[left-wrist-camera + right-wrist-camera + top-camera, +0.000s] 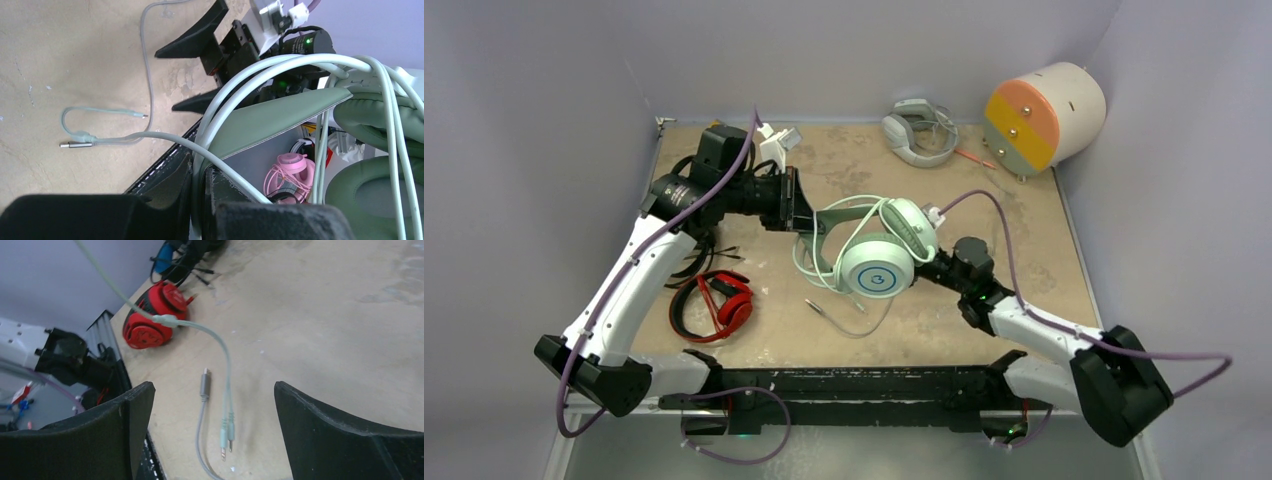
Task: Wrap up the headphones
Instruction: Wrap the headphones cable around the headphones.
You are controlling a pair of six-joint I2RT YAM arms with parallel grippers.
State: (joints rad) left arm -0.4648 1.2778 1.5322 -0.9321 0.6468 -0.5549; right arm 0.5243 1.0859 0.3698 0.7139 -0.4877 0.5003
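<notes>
Tan surface (1044, 250): your left fingers (806, 218) clamp headband (270, 117) of mint headset (879, 268), probably so cable (849, 322) hangs free; right fingers (936, 266) wide open, empty, just beside headset.

White cable (231, 82) across mint headband (272, 117)

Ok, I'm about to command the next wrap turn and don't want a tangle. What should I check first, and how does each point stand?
1. Left gripper clamped on the mint headset at its headband: ok.
2. Right gripper open and empty, free to take cable: ok.
3. Cable turns lying over the headband: ok, several are there.
4. Cable tail wound up: not ok, it lies loose on the table with its plugs.
5. Tail apart from the red headset: ok.
6. Tail free of knots: cannot tell.
</notes>
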